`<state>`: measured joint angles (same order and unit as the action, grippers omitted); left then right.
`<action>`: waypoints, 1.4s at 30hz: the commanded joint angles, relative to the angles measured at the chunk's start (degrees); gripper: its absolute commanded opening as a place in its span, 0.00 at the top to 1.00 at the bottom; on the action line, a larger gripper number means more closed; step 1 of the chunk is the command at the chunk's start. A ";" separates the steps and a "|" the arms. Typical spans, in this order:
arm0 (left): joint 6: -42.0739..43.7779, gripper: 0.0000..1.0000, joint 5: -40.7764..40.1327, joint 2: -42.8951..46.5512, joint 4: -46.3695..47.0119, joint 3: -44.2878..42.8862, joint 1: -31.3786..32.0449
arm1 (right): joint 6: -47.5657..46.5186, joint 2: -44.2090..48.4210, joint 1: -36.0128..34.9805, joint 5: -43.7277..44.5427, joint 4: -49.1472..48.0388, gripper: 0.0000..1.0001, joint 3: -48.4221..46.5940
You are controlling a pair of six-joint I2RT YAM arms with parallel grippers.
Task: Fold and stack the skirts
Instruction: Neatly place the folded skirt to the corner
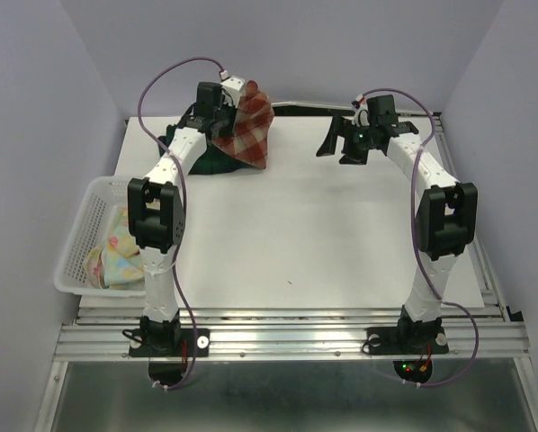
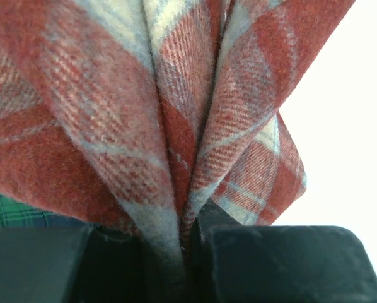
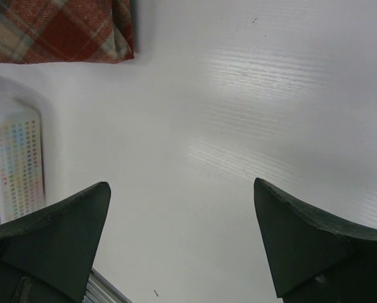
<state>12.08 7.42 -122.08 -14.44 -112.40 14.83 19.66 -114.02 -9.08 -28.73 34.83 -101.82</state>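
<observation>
Pinched at a gathered edge and hung in pleats above the far left of the table (image 1: 296,234): red-and-cream plaid skirt (image 1: 249,126). Probably held up like this so the cloth drops free and can be laid out flat for folding. Clamped on it, cloth squeezed between the closed jaws: left gripper (image 2: 185,249). Lower corner hanging down over the dark green-navy plaid skirt (image 1: 217,164); whether touching it, impossible to tell.

Lying bunched on the table under the left arm, not yet folded by the look of it: that dark green one. Probably left there as the next piece, or as the place for the stack.

Crumpled inside the white mesh basket (image 1: 82,209) at the left edge of the table: pastel yellow-blue flowered skirt (image 1: 114,256), apparently waiting its turn.

Hovering over bare table at the far right, well apart from all cloth, jaws spread wide and holding nothing: right gripper (image 3: 182,240). Likely poised to take a second corner of the hanging skirt.

Counted: three skirts, one in the air, one on the table, one in the basket; none seen neatly folded. One basket. Two grippers, one gripping, one empty.
</observation>
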 commanded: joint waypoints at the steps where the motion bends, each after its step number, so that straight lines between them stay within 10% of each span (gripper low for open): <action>1: -2.05 0.87 4.53 4.57 5.74 -2.65 -0.94 | -0.68 1.08 -0.15 -1.06 -0.99 0.00 -0.22; 42: -13.92 0.79 27.12 -6.31 6.97 -5.20 -16.76 | -1.47 -1.74 -0.15 -2.38 1.12 0.00 -1.45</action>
<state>-1.83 32.53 -125.97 -10.92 -114.37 -0.03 19.22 -115.31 -9.08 -30.37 35.86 -101.84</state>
